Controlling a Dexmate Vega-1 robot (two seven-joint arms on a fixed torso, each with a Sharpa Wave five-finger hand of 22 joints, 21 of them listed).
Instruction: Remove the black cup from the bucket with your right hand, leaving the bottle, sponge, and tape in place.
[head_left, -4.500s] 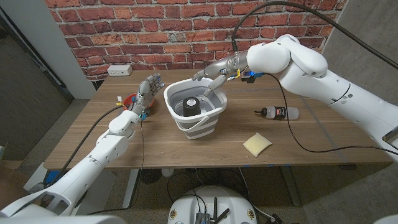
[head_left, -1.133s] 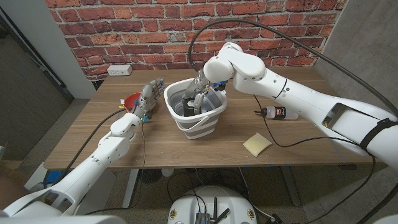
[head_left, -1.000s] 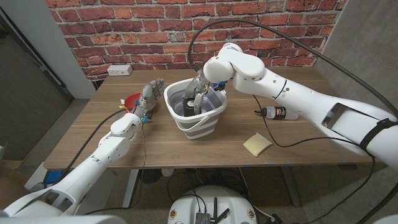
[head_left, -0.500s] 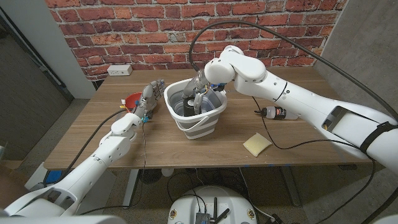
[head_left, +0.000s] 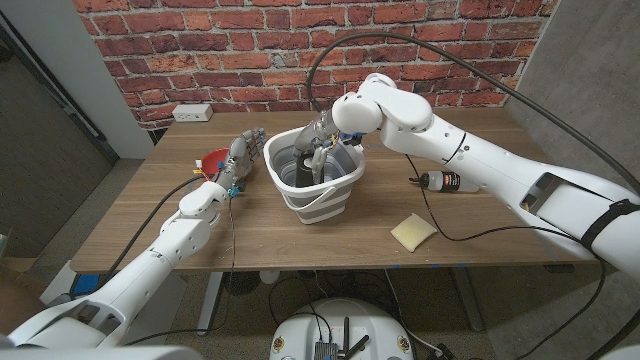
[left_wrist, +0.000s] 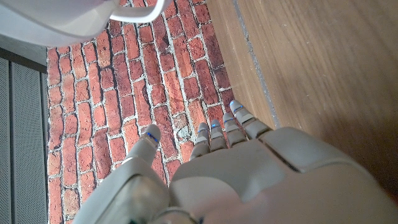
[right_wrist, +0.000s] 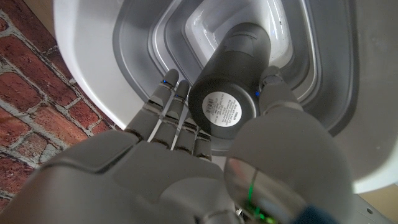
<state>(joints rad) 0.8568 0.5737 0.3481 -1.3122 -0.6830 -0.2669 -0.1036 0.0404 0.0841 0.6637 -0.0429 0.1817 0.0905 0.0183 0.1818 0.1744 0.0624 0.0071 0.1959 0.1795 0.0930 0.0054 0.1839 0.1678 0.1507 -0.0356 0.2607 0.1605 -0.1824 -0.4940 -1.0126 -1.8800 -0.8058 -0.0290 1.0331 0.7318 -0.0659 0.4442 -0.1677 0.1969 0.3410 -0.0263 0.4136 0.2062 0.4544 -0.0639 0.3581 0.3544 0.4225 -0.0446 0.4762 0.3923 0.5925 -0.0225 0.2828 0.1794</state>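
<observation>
Two hands show as we work: our right hand (right_wrist: 205, 149) reaches into the bucket (head_left: 335, 185), fingers (right_wrist: 165, 106) and thumb still open around the black cup (right_wrist: 233, 81) to lift it out, while our left hand (head_left: 238, 160) waits just beside the bucket, empty, fingers apart.

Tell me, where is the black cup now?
In the head view the black cup is inside the white bucket at the table's middle, between the right robot hand's open fingers and thumb.
</observation>
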